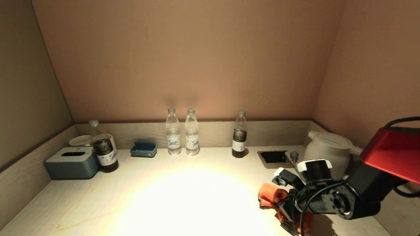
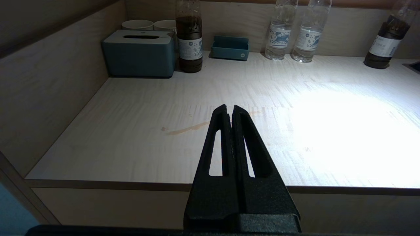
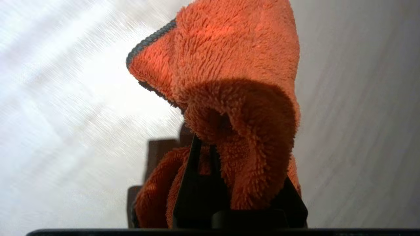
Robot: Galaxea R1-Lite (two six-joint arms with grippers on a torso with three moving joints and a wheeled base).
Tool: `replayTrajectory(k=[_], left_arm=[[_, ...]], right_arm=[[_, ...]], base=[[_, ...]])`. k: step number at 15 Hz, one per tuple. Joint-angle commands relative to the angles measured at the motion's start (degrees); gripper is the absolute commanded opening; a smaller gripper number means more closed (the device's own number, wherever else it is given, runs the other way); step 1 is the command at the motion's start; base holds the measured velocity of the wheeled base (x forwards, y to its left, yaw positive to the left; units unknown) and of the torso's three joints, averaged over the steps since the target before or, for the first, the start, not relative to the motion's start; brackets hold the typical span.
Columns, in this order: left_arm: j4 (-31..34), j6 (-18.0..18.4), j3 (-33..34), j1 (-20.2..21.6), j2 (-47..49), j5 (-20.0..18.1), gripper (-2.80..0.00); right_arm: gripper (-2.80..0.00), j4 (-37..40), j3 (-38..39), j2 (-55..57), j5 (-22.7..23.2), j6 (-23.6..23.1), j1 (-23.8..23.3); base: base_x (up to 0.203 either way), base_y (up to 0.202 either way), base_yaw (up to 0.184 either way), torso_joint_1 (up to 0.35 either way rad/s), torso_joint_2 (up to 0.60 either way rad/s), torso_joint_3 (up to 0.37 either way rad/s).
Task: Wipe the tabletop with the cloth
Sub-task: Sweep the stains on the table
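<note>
Right gripper [image 3: 226, 157] clamped on the cloth [image 3: 229, 98], orange terry w/ dark grey edge, bunched and folded over the black fingers [image 3: 192, 177]. In head view the cloth [image 1: 271, 194] sits low on the tabletop [image 1: 183, 196], in front of the kettle [image 1: 328, 149] and a bit toward the lit centre patch; more orange showing under the arm nearer the front edge. Right arm w/ red cover reaching in from the kettle side, wrist bent down over the cloth. Whether cloth presses flat on the surface: can't tell for sure, but looks to rest on it.

Left gripper [image 2: 229, 109] parked off the front edge of the tabletop [image 2: 131, 108], far across from the kettle; fingers [image 2: 220, 131] together, nothing between them. Faint yellowish streak [image 2: 188, 128] on the wood just ahead of it.

Along the back rim, going away from the kettle: recessed socket box [image 1: 274, 157] right beside the kettle, dark bottle [image 1: 240, 135], two clear water bottles [image 1: 182, 132] side by side, small blue tray [image 1: 143, 149], another dark bottle [image 1: 103, 147], blue-grey tissue box [image 1: 72, 162] at the far corner w/ white cups [image 1: 80, 140] behind it.
</note>
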Motion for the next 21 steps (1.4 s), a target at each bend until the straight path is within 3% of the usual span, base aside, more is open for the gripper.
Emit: replayTrajectory(k=[1, 4, 9, 17, 21], left_arm=[[0.02, -0.03, 0.00, 0.00, -0.02, 0.00, -2.80], [0.02, -0.03, 0.00, 0.00, -0.02, 0.00, -2.80], [0.02, -0.03, 0.00, 0.00, -0.02, 0.00, -2.80], [0.02, -0.03, 0.00, 0.00, -0.02, 0.00, -2.80], [0.02, -0.03, 0.00, 0.00, -0.02, 0.00, -2.80]], right_arm=[[-2.80, -0.07, -5.23, 2.99, -3.40, 4.55, 7.93], [-2.80, 0.54, -14.26, 8.46, -6.67, 7.74, 14.72], [-2.80, 5.43, -27.44, 15.06, -9.97, 9.88, 17.66], [-2.80, 23.07, -59.05, 27.94, -12.13, 14.92, 22.18], [-2.80, 28.83, -61.92, 29.21, -12.31, 17.57, 25.24]], base=[[0.000, 0.000, 0.000, 0.000, 0.00, 0.000], [0.000, 0.000, 0.000, 0.000, 0.00, 0.000], [0.000, 0.000, 0.000, 0.000, 0.00, 0.000], [0.000, 0.000, 0.000, 0.000, 0.00, 0.000], [0.000, 0.000, 0.000, 0.000, 0.00, 0.000]])
